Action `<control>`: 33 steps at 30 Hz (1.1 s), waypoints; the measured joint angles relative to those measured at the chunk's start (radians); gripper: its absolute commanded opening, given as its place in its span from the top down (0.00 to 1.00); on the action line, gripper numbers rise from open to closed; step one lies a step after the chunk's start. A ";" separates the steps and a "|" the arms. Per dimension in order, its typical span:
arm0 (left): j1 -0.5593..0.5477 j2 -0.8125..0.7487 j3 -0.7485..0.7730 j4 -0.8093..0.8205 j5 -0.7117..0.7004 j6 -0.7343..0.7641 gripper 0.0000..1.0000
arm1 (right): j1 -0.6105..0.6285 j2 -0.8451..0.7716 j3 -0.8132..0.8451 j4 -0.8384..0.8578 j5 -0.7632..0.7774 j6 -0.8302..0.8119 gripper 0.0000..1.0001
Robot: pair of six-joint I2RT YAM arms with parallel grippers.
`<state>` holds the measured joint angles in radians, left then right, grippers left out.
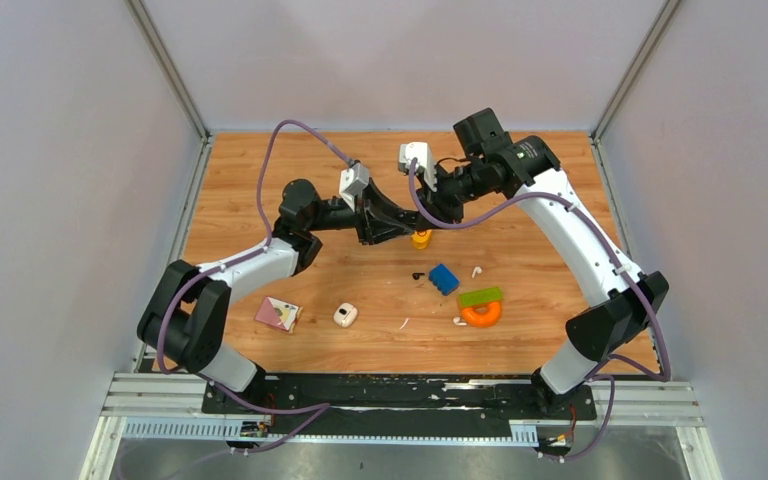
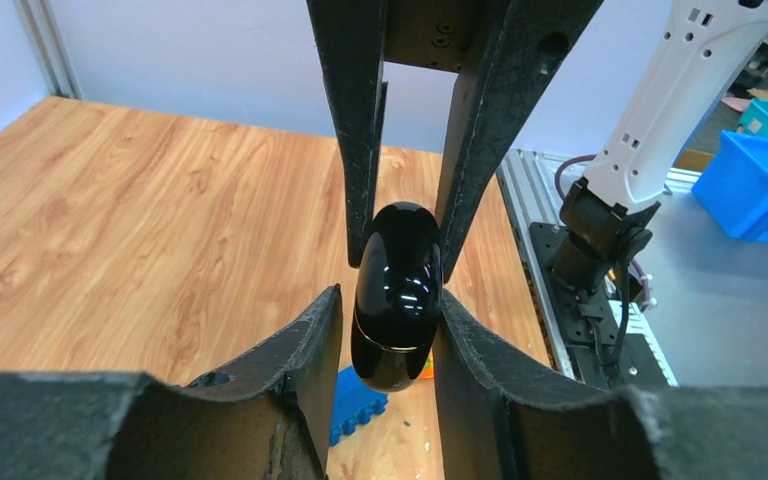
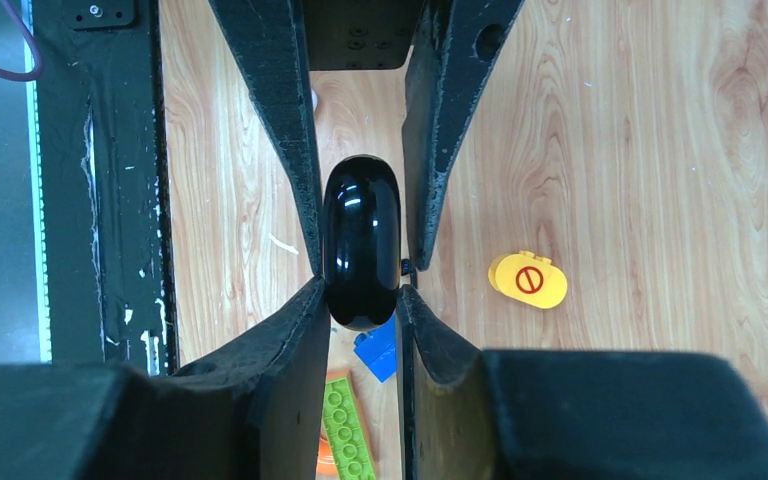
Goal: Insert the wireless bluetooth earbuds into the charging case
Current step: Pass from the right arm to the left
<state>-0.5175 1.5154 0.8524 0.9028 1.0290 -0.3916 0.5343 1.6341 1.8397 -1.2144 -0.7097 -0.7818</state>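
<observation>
A glossy black pebble-shaped charging case (image 2: pixel 397 295) is held closed in the air over the middle of the table, also seen in the right wrist view (image 3: pixel 360 240). My left gripper (image 2: pixel 390 303), still part open, and my right gripper (image 3: pixel 358 292), shut on it, are around opposite ends, meeting at mid-table (image 1: pixel 410 213). On the table lie a white earbud (image 1: pixel 477 271), another white earbud (image 1: pixel 458 321) and a black earbud (image 1: pixel 418 275). A white charging case (image 1: pixel 345 316) sits near the front.
A blue brick (image 1: pixel 444 278), a green brick (image 1: pixel 481 296) on an orange ring (image 1: pixel 481 316), a yellow piece (image 1: pixel 421 238) and a pink card (image 1: pixel 278 313) lie on the wooden table. Grey walls enclose three sides.
</observation>
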 measured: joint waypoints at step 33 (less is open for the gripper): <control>0.008 0.018 0.000 0.051 -0.004 -0.067 0.44 | -0.010 -0.009 -0.023 0.008 0.013 0.018 0.83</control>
<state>-0.5098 1.5337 0.8524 0.9543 1.0248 -0.4583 0.5240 1.6253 1.8164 -1.2060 -0.6968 -0.7639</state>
